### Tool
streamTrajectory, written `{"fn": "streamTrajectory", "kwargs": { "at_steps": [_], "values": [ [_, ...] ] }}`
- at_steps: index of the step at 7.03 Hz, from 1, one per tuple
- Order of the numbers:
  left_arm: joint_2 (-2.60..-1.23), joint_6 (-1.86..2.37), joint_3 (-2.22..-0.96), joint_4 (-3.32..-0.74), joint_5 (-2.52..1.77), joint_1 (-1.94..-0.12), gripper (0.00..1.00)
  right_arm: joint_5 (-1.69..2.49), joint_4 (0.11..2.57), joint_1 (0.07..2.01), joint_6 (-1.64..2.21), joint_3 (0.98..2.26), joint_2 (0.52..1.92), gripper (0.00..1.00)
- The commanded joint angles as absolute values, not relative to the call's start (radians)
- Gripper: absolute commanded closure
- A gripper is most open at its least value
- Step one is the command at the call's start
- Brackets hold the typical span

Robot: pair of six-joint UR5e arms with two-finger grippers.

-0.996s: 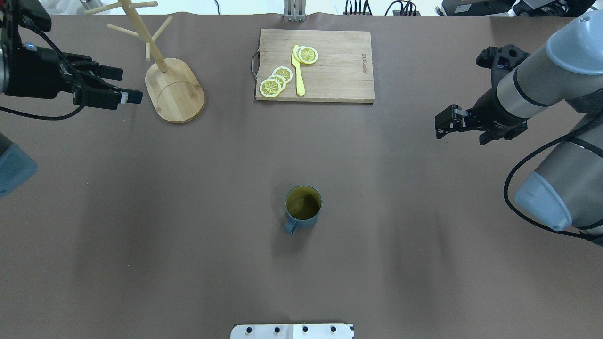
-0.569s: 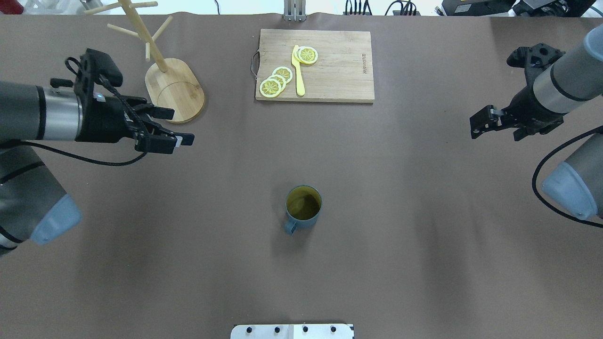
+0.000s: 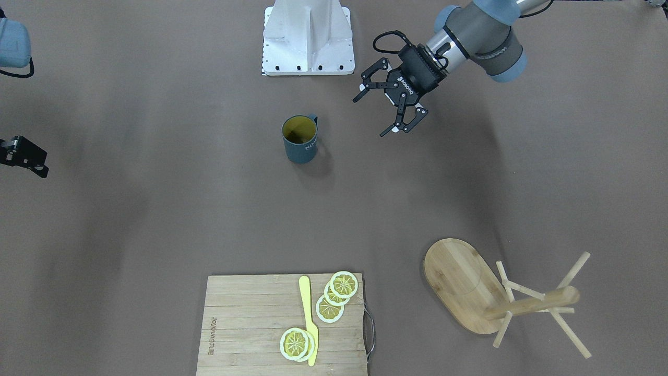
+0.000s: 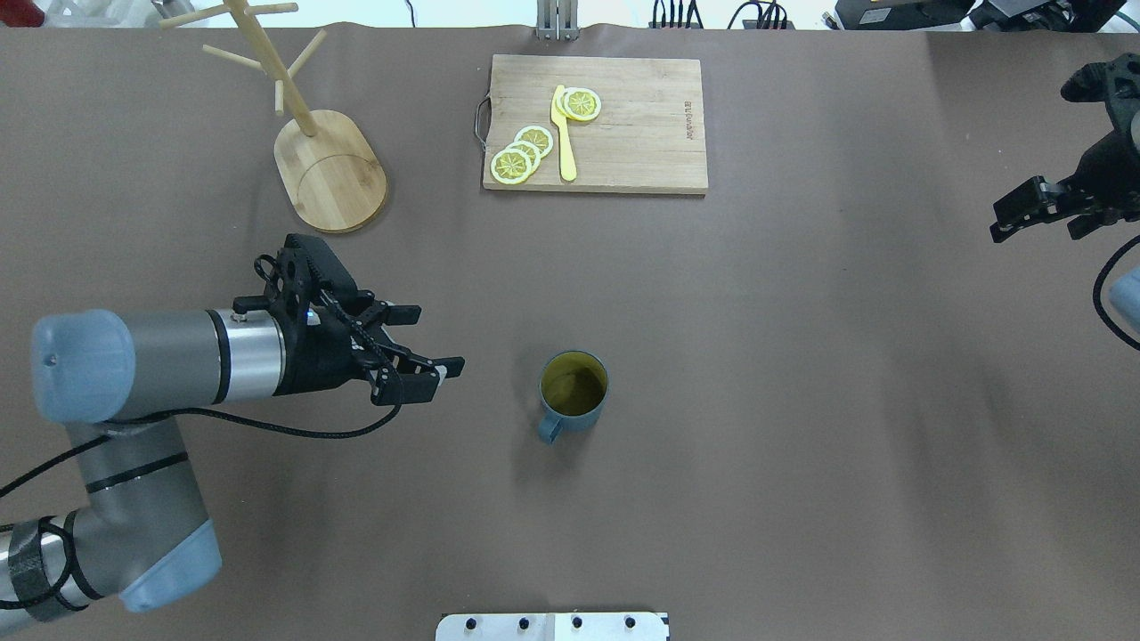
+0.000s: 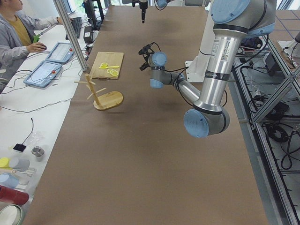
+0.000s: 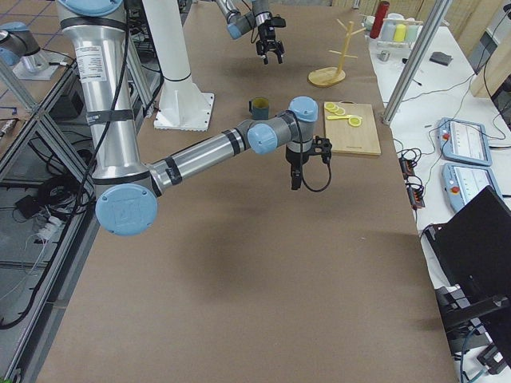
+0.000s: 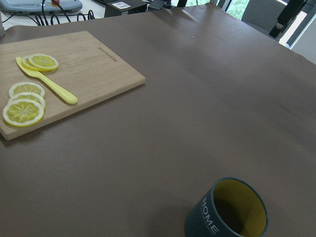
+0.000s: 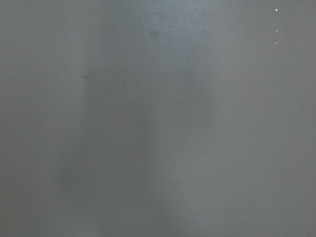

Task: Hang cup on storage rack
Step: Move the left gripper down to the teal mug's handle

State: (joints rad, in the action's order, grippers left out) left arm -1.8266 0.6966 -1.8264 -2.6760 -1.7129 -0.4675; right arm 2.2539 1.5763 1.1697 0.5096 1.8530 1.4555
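At the middle of the brown table (image 4: 802,445), the dark teal-blue mug (image 4: 574,392) with a yellow-green inside stood upright and alone, mouth up. Its loop handle (image 4: 549,430) pointed toward the robot's base and slightly toward the left arm's side. The left gripper (image 4: 438,338) hovered near the mug with its 2 fingers spread apart and holding nothing. They pointed across the table at the mug's handle side, with a clear gap between fingertips and mug. The right gripper (image 4: 1024,209) hung well apart at the opposite table edge; its jaws were open. The left arm was therefore judged the nearer one for the pickup. The light bamboo mug tree (image 4: 329,169) stood farther out from the robot on the left arm's side, near a rectangular wooden cutting board (image 4: 623,133).
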Motion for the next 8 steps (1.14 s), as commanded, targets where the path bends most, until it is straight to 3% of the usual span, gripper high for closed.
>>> {"fn": "streamTrajectory", "kwargs": {
  "at_steps": [1,3,8],
  "values": [
    [-1.827,0.698,-1.827,-2.678,-1.52,-0.349,0.03,2.261,1.575,1.183,0.489,1.848,1.456,0.0],
    [-1.83,0.695,-1.822,-2.689,-1.342,-0.252,0.03,2.261,1.574,1.187,0.489,1.85,1.453,0.0],
    [-1.888,0.687,-1.651,-2.888,-1.105,-0.091,0.03,2.258,1.577,1.197,0.488,1.845,1.456,0.0]
  ]
}}
